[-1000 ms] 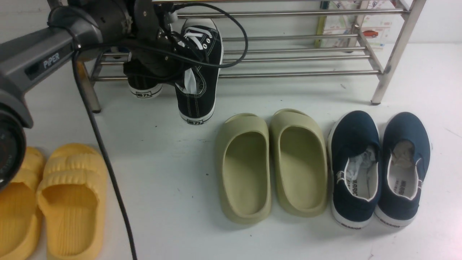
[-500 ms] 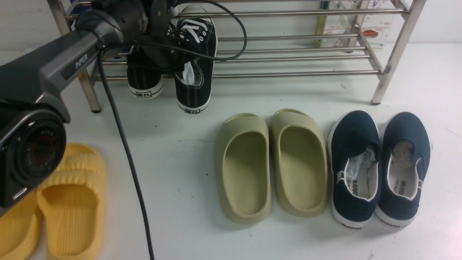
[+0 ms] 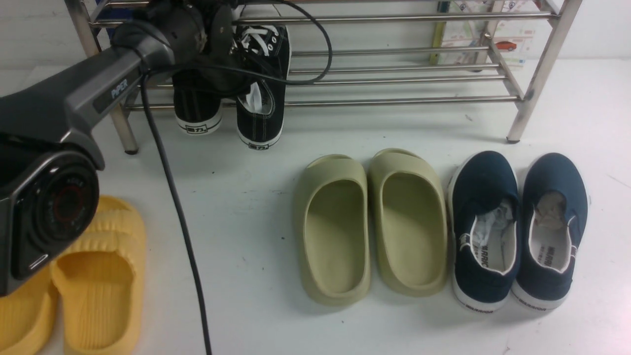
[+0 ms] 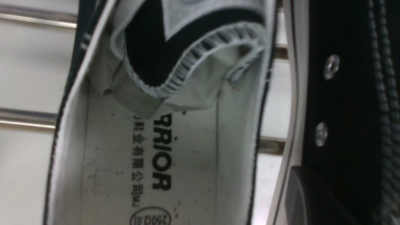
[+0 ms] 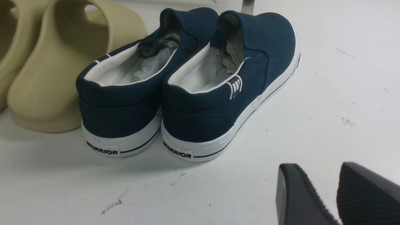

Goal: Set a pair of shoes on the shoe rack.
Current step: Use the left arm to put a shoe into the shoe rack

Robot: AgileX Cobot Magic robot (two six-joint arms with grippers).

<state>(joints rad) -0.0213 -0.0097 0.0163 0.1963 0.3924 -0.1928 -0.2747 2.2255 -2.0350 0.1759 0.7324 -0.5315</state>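
Note:
The two black canvas sneakers, one (image 3: 197,106) beside the other (image 3: 261,108), sit side by side at the left end of the silver shoe rack (image 3: 394,101). Their toes are over its lower bars and their heels stick out toward me. My left gripper (image 3: 224,81) is between them, shut on the right one's inner wall and mostly hidden by its wrist. The left wrist view shows one sneaker's white insole (image 4: 150,162), one dark finger (image 4: 309,200) and rack bars behind. My right gripper (image 5: 318,167) is open and empty, low over the white floor.
On the floor in front of the rack are olive-green slides (image 3: 369,222), navy slip-ons (image 3: 517,227) to the right, also in the right wrist view (image 5: 187,93), and yellow slides (image 3: 88,276) at near left. A black cable (image 3: 172,207) trails from the left arm.
My left arm has carried the right sneaker farther away and down, from hanging in front of the rack to toes in over its lower bars. The other shoes have not moved.

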